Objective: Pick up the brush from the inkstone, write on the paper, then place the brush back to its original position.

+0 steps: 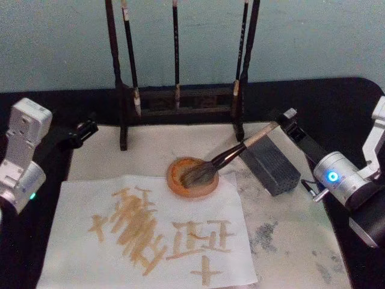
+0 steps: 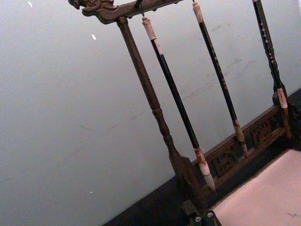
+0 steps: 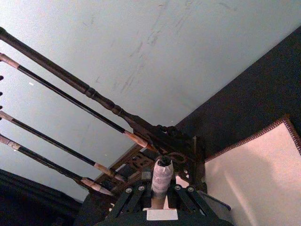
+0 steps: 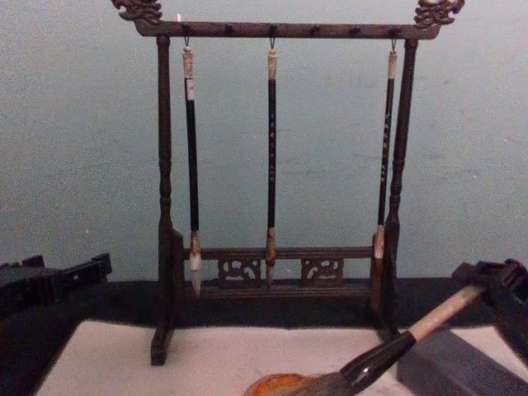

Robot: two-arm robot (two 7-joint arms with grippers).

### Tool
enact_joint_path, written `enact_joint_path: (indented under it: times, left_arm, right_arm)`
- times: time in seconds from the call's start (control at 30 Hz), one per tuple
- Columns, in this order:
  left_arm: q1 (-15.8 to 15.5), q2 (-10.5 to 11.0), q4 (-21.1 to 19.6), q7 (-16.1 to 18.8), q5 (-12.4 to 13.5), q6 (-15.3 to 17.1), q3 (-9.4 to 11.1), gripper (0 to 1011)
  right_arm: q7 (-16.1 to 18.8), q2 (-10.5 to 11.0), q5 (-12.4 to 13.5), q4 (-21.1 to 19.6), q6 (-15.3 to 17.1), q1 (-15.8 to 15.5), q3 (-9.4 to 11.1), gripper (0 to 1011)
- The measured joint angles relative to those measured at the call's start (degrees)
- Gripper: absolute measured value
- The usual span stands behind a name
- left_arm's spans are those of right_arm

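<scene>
The brush [image 1: 231,152] lies slanted with its bushy bristle head resting in the round orange inkstone [image 1: 178,180], and its pale handle rises to the right. My right gripper [image 1: 287,120] is shut on the handle's upper end [image 3: 162,176]. In the chest view the brush [image 4: 396,345] slopes up to the right gripper [image 4: 495,289] above the inkstone [image 4: 276,385]. The paper [image 1: 90,198] lies in front of the inkstone and bears ochre brush strokes. My left gripper [image 1: 81,132] is parked at the table's left, away from the paper.
A dark wooden brush rack [image 1: 180,102] with three thin hanging brushes stands behind the inkstone. A grey block [image 1: 271,162] lies right of the inkstone, under the brush handle. A cream mat [image 1: 301,241] with grey stains underlies everything on the black table.
</scene>
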Motion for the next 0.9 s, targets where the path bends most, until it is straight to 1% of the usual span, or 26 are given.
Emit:
enact_joint_path:
  times: [0.27, 0.33, 0.37, 0.4, 0.43, 0.57, 0.6, 0.67, 0.77, 0.8, 0.83, 0.9]
  left_arm:
    - [0.0, 0.0, 0.0, 0.0, 0.0, 0.0, 0.0, 1000]
    - [0.0, 0.0, 0.0, 0.0, 0.0, 0.0, 0.0, 1002]
    - [0.0, 0.0, 0.0, 0.0, 0.0, 0.0, 0.0, 1000]
    - [0.0, 0.0, 0.0, 0.0, 0.0, 0.0, 0.0, 1002]
    - [0.0, 0.0, 0.0, 0.0, 0.0, 0.0, 0.0, 1002]
    - [0.0, 0.0, 0.0, 0.0, 0.0, 0.0, 0.0, 1002]
    - [0.0, 0.0, 0.0, 0.0, 0.0, 0.0, 0.0, 1002]
    - [0.0, 0.0, 0.0, 0.0, 0.0, 0.0, 0.0, 1002]
    - [0.0, 0.0, 0.0, 0.0, 0.0, 0.0, 0.0, 1002]
    - [0.0, 0.0, 0.0, 0.0, 0.0, 0.0, 0.0, 1002]
    - [0.0, 0.0, 0.0, 0.0, 0.0, 0.0, 0.0, 1002]
    - [0.0, 0.0, 0.0, 0.0, 0.0, 0.0, 0.0, 1002]
  right_arm:
    - [0.1, 0.0, 0.0, 0.0, 0.0, 0.0, 0.0, 180]
    - [0.2, 0.0, -0.1, 0.0, 0.0, 0.0, 0.0, 193]
    - [0.2, 0.0, -0.1, 0.0, 0.0, 0.0, 0.0, 236]
    - [0.2, 0.0, -0.1, 0.0, 0.0, 0.0, 0.0, 236]
    - [0.2, 0.0, -0.1, 0.0, 0.0, 0.0, 0.0, 265]
    - [0.2, 0.0, -0.1, 0.0, -0.1, 0.0, 0.0, 433]
    - [0.2, 0.0, -0.1, 0.0, -0.1, 0.0, 0.0, 433]
    - [0.2, 0.0, -0.1, 0.0, -0.1, 0.0, 0.0, 512]
    - [-0.1, 0.2, 0.2, -0.3, -0.1, -0.5, 0.3, 575]
    - [-0.3, 0.4, 0.5, -0.6, -0.1, -0.7, 0.5, 634]
    - [-0.4, 0.5, 0.6, -0.7, -0.1, -0.9, 0.6, 654]
    - [-0.7, 0.8, 1.0, -1.2, -0.1, -1.2, 0.7, 734]
